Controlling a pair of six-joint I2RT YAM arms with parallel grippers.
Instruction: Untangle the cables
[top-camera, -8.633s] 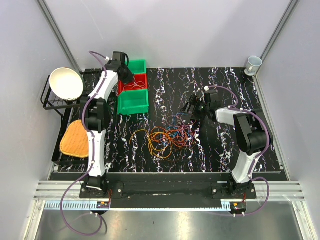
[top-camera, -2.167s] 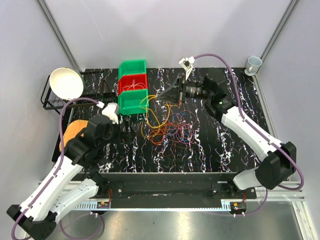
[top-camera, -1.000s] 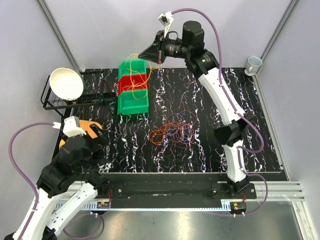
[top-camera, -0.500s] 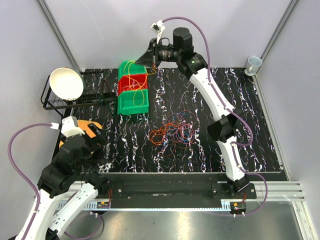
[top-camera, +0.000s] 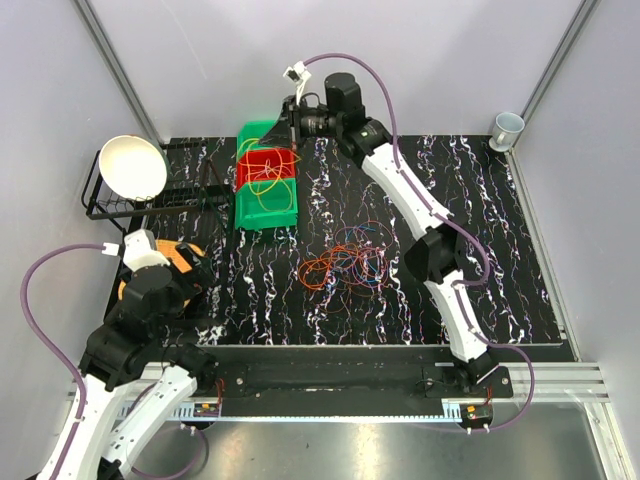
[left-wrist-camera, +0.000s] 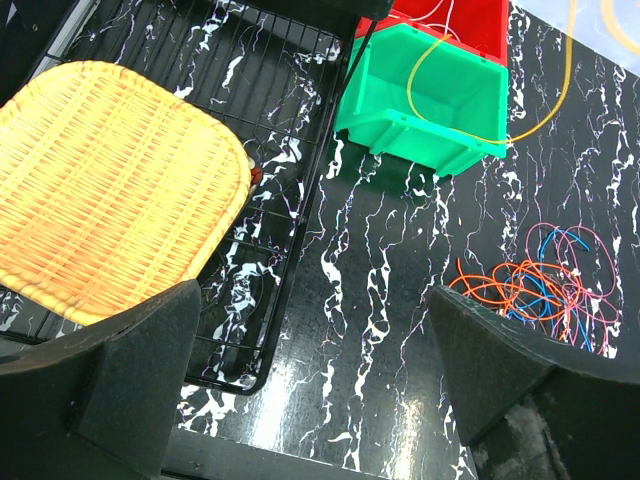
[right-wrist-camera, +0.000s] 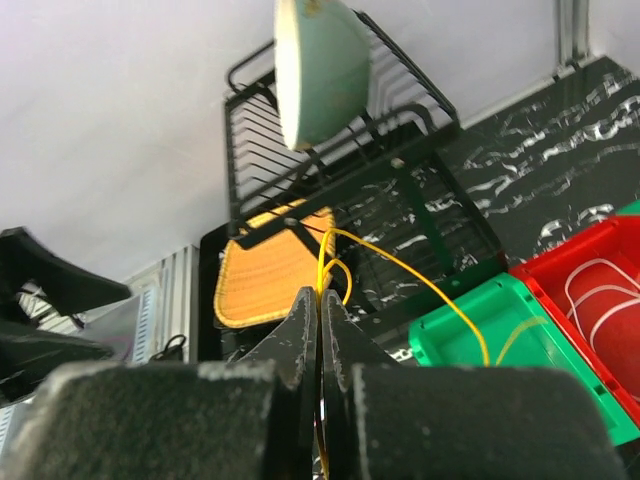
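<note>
A tangle of orange, red and blue cables (top-camera: 345, 268) lies on the black marbled table, and shows at the right of the left wrist view too (left-wrist-camera: 540, 285). My right gripper (top-camera: 291, 118) is raised over the far bins, shut on a yellow cable (right-wrist-camera: 400, 262) pinched at the fingertips of the gripper (right-wrist-camera: 320, 295). The yellow cable's loops (top-camera: 266, 175) hang down across the red bin (top-camera: 248, 178) and the near green bin (top-camera: 268, 210). My left gripper (top-camera: 185, 270) stands open and holds nothing, its jaws wide (left-wrist-camera: 315, 300) above the table beside the rack.
A black wire rack (top-camera: 120, 205) at the left carries a white bowl (top-camera: 132, 167) and a yellow woven mat (left-wrist-camera: 110, 190). A third green bin (top-camera: 258, 132) sits behind the red one. A cup (top-camera: 507, 127) stands at the far right corner.
My right gripper has moved left and down toward the bins with the yellow cable, whose loops now rest over the red and near green bins. The left arm has barely moved.
</note>
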